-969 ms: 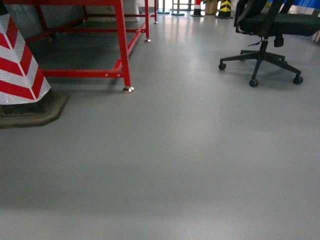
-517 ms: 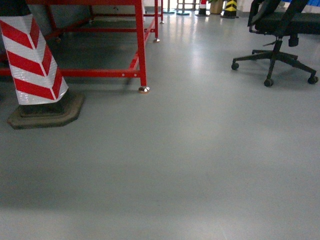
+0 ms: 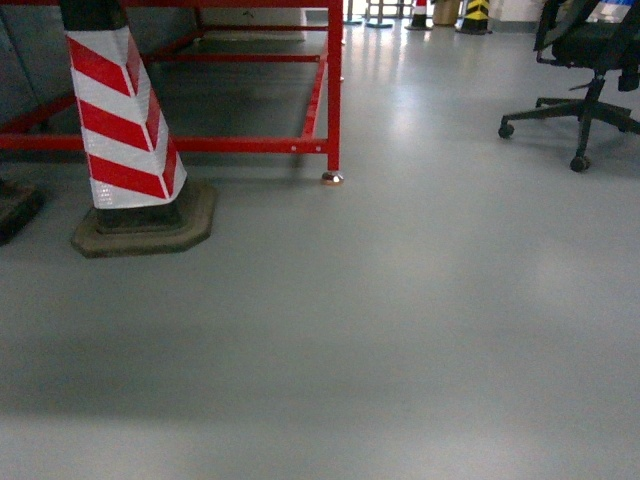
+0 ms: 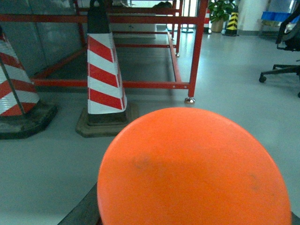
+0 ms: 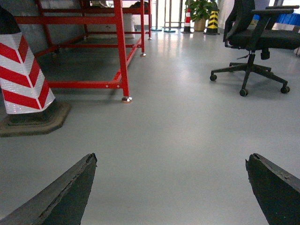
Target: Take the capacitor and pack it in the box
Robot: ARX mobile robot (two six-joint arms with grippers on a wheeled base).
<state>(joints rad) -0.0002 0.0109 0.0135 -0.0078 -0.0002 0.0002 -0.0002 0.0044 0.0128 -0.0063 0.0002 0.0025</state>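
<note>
Nearest the lens, the right gripper (image 5: pixel 171 187) hangs over bare grey floor (image 3: pixel 400 330) with its two dark fingertips (image 5: pixel 70 187) wide apart and nothing between them, while the left wrist view is mostly filled by the round orange capacitor (image 4: pixel 192 168) that hides that gripper, so I cannot tell how its jaws stand. Farther off stand a red-and-white striped cone (image 3: pixel 125 120) on its dark base, a red metal frame (image 3: pixel 333 90) and a black office chair (image 3: pixel 590 60). No box appears in any view, so packing looks not yet begun: the box must first be reached.
</note>
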